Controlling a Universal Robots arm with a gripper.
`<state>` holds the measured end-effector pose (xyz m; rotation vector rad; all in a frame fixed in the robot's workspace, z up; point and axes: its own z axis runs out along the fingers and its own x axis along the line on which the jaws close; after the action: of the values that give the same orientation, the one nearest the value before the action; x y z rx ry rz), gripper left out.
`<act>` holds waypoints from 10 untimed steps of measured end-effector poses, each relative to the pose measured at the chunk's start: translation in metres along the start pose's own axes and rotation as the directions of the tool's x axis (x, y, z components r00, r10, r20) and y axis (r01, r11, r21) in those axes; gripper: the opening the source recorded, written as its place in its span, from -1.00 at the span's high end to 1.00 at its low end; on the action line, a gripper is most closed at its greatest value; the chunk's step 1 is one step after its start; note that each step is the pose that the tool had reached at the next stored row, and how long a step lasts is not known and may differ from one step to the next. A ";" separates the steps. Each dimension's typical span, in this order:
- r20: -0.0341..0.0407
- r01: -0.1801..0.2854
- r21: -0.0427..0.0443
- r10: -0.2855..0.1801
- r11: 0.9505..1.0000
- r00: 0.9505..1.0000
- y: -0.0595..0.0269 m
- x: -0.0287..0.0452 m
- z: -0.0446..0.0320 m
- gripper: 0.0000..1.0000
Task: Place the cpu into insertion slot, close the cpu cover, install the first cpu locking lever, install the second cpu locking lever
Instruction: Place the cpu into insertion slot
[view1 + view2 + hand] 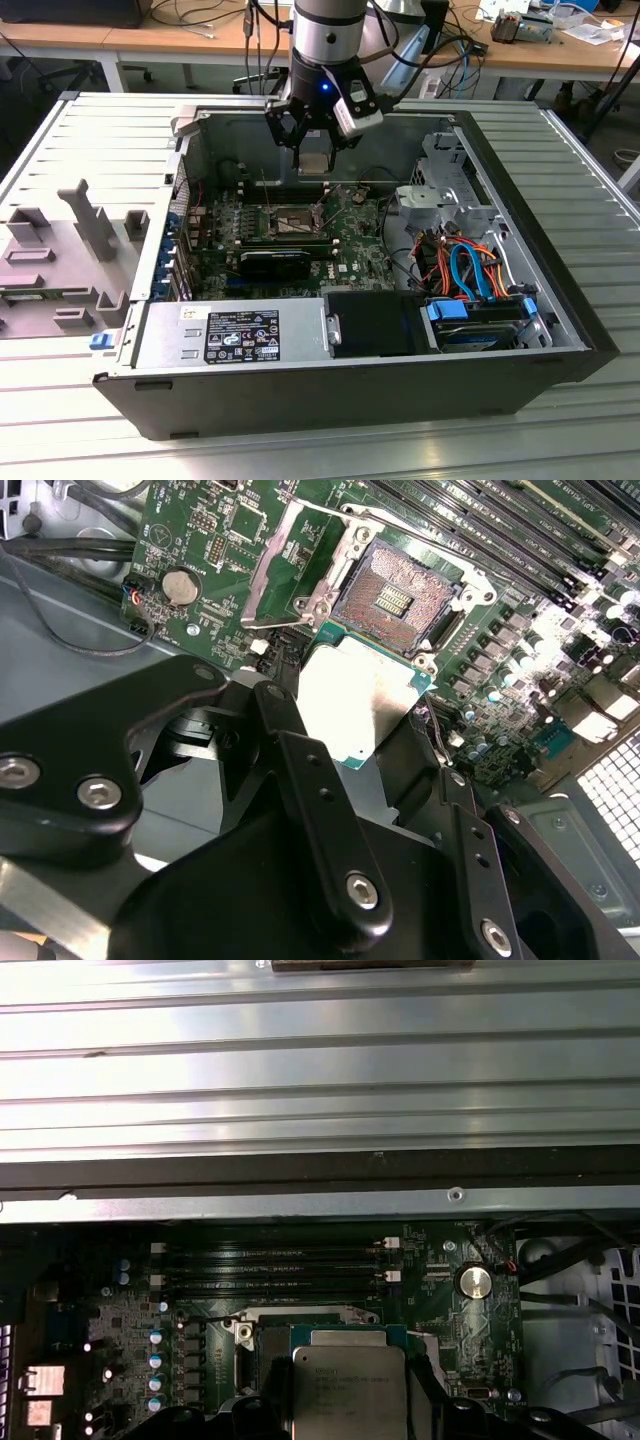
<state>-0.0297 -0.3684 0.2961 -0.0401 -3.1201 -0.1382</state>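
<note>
The cpu [365, 685] sits pinched between the fingers of the gripper [367, 730], its dull silver top facing the second wrist view and a thin green edge showing at its corners. The gripper is clenched on the chip by two opposite edges, one black finger [300, 745] on each side, with the jaws spread no wider than the chip itself.

In the exterior view the gripper [314, 160] hangs over the open computer case [560, 300], with the cpu [314, 163] held up in the air near the height of the case's far wall, clear of the motherboard [350, 250] below. The insertion slot [290, 222] lies beneath it and a little toward the near side of the case, apart from the chip.

In the second wrist view the insertion slot [395, 595] is uncovered, its dark square recess and fine contacts exposed, just beyond the chip's far edge. The cpu cover [268, 552] is swung open and stands beside the slot as a thin silver frame with a large cut-out. A round coin cell [180, 585] sits on the board further off on that side, and the long black memory slots [480, 520] run along the slot's other side.

The case rests on a ribbed metal bench [100, 140].
</note>
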 end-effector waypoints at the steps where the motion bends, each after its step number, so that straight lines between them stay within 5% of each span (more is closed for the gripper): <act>1: 0.000 0.000 0.000 0.000 1.000 1.000 0.0000 0.0000 0.0001 -0.09; 10: 0.000 0.000 0.000 0.000 1.000 1.000 -0.0001 0.0000 0.0015 -0.09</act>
<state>-0.0297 -0.3684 0.2946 -0.0400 -3.1201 -0.1382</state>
